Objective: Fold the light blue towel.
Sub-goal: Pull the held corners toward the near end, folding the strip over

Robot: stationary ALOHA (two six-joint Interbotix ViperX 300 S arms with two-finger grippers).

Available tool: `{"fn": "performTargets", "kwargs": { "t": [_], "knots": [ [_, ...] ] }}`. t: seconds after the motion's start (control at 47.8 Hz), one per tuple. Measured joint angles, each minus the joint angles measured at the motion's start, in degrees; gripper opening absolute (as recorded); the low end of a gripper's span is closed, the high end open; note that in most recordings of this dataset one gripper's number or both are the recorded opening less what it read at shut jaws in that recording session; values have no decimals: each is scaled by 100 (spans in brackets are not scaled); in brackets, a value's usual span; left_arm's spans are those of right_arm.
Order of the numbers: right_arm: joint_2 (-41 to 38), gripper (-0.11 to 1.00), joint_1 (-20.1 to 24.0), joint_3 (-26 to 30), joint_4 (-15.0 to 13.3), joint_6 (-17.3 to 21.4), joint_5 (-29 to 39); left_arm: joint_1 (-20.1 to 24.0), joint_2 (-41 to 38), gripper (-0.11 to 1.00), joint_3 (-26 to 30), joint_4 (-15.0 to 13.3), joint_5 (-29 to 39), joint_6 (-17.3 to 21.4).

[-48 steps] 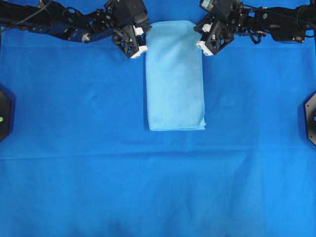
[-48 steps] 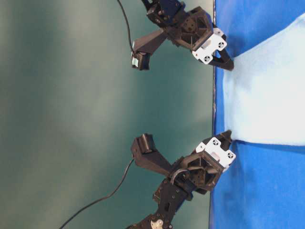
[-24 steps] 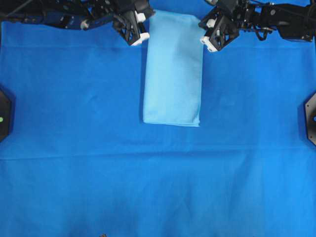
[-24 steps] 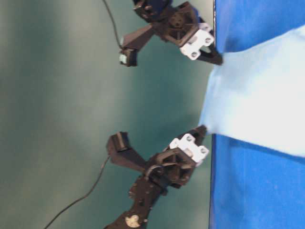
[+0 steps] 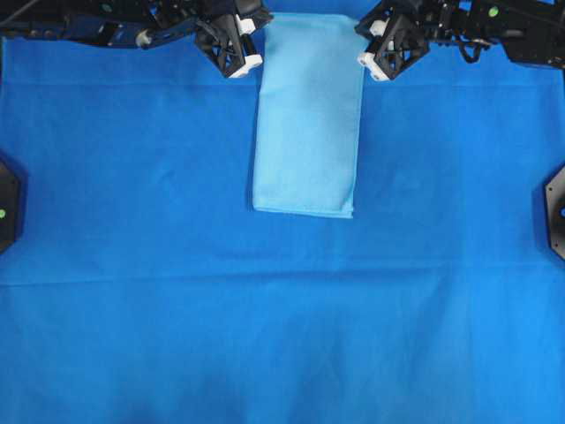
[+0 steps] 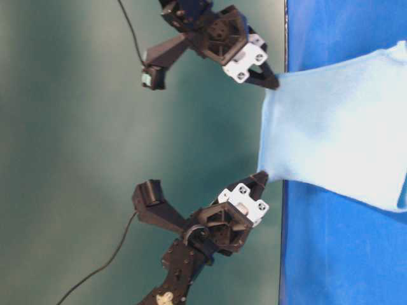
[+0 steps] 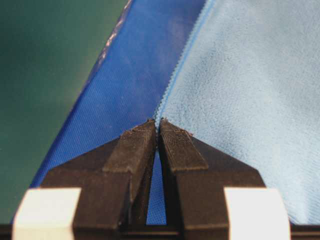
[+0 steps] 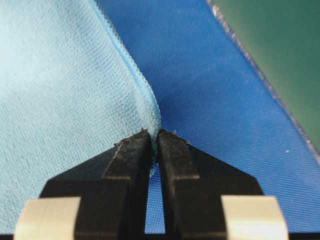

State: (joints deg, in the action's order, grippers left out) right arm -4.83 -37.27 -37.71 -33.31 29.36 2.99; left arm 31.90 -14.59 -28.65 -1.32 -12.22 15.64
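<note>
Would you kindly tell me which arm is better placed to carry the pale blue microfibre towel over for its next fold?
Neither alone, probably: the left gripper and right gripper each pinch a lifted corner of the pale blue microfibre towel, level with each other, so both look equally placed.

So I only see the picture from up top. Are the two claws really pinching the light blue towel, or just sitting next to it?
Observer: Really pinching. In the left wrist view the left gripper is shut on a corner of the light blue towel.
Operator: And the other claw?
Observer: Same thing. The right gripper has its tips closed on the towel's other top corner, right at the stitched hem.
Operator: Is the towel flat on the table?
Observer: Not all of it. From the table-level view the pinched end is lifted off the blue table cloth, and the far end slopes down to it.
</note>
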Motion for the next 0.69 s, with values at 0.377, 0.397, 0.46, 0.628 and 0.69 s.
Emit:
{"fn": "performTargets", "kwargs": {
  "t": [0.377, 0.397, 0.46, 0.628, 0.69],
  "knots": [
    [703, 7, 1195, -264, 44, 167, 1063, -923, 765, 2, -642, 0, 510, 35],
    [738, 7, 1266, -299, 44, 193, 1116, -993, 809, 2, -686, 0, 527, 44],
    [826, 7, 1468, -360, 44, 281, 1195, -1213, 940, 2, -817, 0, 571, -26],
    [976, 7, 1978, -554, 53, 659, 1248, -1802, 1125, 2, -1116, 0, 624, -299],
    [1002, 7, 2153, -606, 53, 853, 1248, -1995, 1151, 2, -1195, 0, 686, -396]
  ]
}}
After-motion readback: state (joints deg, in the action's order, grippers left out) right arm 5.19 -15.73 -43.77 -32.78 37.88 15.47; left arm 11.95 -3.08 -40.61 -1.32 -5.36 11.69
